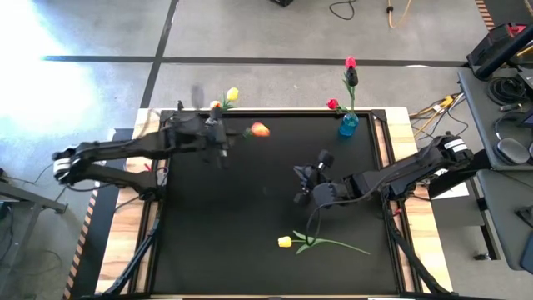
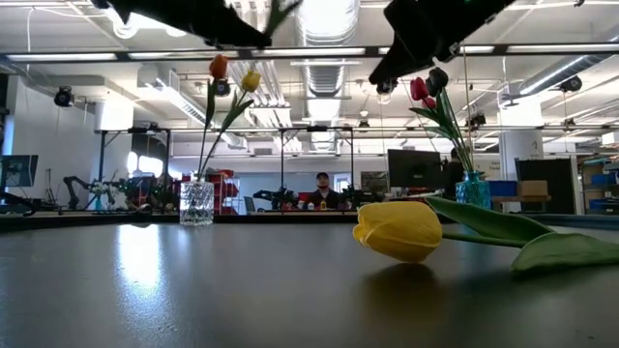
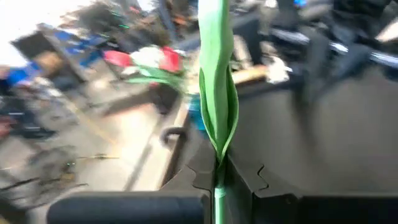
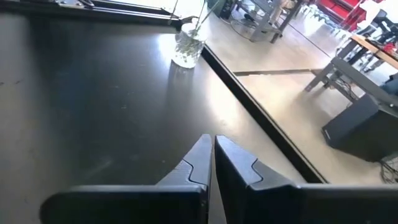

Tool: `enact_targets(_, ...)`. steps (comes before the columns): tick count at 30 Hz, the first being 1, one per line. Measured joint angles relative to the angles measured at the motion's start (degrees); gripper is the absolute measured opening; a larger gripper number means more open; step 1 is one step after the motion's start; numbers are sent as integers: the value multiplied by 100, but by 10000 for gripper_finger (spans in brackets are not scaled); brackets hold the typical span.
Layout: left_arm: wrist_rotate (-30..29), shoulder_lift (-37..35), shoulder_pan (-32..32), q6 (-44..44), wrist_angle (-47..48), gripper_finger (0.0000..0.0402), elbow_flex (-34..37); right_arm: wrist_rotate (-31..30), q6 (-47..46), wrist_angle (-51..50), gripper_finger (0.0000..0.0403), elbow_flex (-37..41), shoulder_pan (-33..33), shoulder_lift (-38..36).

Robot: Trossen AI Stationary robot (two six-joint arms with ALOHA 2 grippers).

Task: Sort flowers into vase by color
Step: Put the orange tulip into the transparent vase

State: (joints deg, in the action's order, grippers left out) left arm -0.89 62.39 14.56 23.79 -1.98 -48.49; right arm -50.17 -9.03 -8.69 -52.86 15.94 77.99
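Yellow tulip (image 1: 286, 242) lies flat on tabletop (image 1: 250, 200) near front edge, long axis roughly left-right, head left, stem and leaves trailing right; prob. light, floppy and bruisable, so best taken mid-stem, not by head. Left gripper (image 3: 219, 177) has jaws clenched on an orange tulip (image 1: 260, 129) stem near clear vase (image 2: 196, 203). Right gripper (image 4: 212, 155) jaws closed, holding nothing, above tabletop beyond the yellow one.
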Motion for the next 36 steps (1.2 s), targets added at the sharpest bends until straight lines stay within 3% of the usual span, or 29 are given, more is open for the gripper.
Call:
enact_targets(8,-530,-1657,217,210,-365,0,579,4,308,1707,9,1037,33,7)
enact_targets(18,-1501,-2999,490,719,-2631,0,1930,27,321,2275,9,1346,33,7)
enact_targets(24,-1480,-3068,1164,359,-3228,0,2301,108,324,2274,9,1333,33,7)
enact_targets(29,-810,-2782,1994,-409,-3325,0,2400,107,314,2275,9,1333,33,7)
enact_targets(36,-304,-2096,2982,-1157,-3925,0,2567,107,328,2273,9,1333,33,7)
